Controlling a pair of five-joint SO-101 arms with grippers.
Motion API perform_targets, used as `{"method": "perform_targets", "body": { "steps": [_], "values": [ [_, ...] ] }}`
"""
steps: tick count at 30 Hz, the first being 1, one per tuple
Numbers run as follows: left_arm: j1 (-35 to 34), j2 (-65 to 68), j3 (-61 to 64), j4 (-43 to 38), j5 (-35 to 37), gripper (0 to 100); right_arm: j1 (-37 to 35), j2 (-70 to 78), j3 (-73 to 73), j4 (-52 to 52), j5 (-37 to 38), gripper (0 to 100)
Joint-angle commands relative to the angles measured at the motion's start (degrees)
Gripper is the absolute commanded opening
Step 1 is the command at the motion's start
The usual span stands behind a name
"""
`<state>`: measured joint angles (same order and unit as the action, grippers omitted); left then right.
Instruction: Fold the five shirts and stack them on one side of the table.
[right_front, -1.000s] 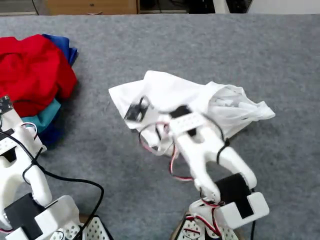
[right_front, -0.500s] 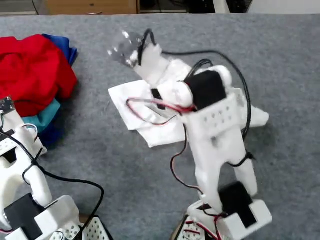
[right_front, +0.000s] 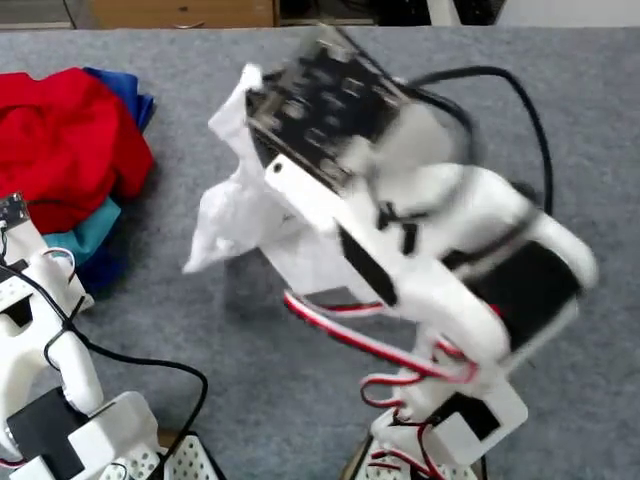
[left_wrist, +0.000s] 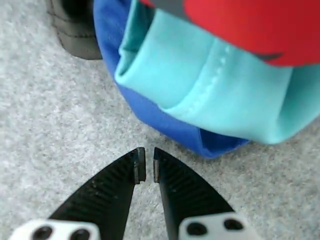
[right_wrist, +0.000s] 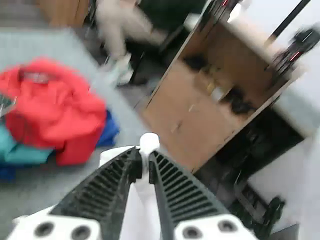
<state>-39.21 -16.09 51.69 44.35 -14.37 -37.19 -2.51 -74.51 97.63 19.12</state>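
My right gripper (right_wrist: 145, 165) is shut on a bunched edge of the white shirt (right_wrist: 148, 141), held high above the table. In the high view the white shirt (right_front: 235, 205) hangs crumpled from the raised right arm (right_front: 430, 240), its lower end near the grey table (right_front: 560, 120). At the left edge lies a pile with a red shirt (right_front: 65, 140) on top, a blue shirt (right_front: 128, 95) and a teal shirt (right_front: 92, 228). My left gripper (left_wrist: 145, 166) sits shut on nothing, low over the table just short of the teal shirt (left_wrist: 215, 90) and blue shirt (left_wrist: 165, 122).
The left arm (right_front: 40, 330) stands at the near left corner with its black cable (right_front: 150, 365) trailing over the table. A dark item (left_wrist: 75, 25) lies beside the pile. Wooden furniture (right_wrist: 210, 100) stands beyond the far edge.
The right arm has risen from the table and swung back and left, pulling the white shirt up off the surface. The left arm has stayed put.
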Motion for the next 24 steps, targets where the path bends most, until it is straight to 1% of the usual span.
{"method": "perform_targets", "body": {
  "steps": [1, 3, 5, 6, 8, 9, 11, 12, 14, 18, 24],
  "values": [
    [0.62, -2.15, 0.09, -0.62, -0.09, 5, 8.75, -0.04, -3.74, -1.76, 0.97, 0.1],
    [0.62, -2.24, -0.26, -0.09, -0.09, 5, 17.1, 0.31, -0.48, 0.18, 2.9, 0.1],
    [0.62, -2.77, -0.7, 1.67, 0.0, 5, 23.87, 1.8, 6.73, 2.11, 4.31, 0.1],
    [0.79, -2.86, -1.76, 3.87, -0.18, 5, 26.33, 3.03, 11.38, 3.08, 4.48, 0.1],
    [2.64, -2.86, -5.54, 11.78, -0.44, 5, 29.05, 6.37, 22.2, 2.37, 4.57, 0.1],
    [3.6, -2.86, -7.74, 16.53, -0.44, 5, 30.29, 8.04, 27.12, 0.18, 4.57, 0.1],
    [7.12, -2.86, -11.52, 25.32, -0.44, 5, 33.63, 10.86, 36.79, -7.38, 4.92, 0.1],
    [9.05, -2.86, -13.01, 28.48, -0.44, 5, 35.12, 12.09, 40.84, -11.69, 4.92, 0.1],
    [13.36, -2.86, -14.86, 32.35, -0.44, 5, 37.76, 14.55, 48.57, -20.22, 4.92, 0.1],
    [22.59, -2.86, -14.15, 33.58, -0.35, 5, 40.48, 18.07, 63.25, -33.67, 5.01, 0.1],
    [35.08, -2.86, -13.71, 33.58, 0.79, 5, 40.04, 18.68, 79.96, -47.82, 5.01, 0.1]
  ]
}}
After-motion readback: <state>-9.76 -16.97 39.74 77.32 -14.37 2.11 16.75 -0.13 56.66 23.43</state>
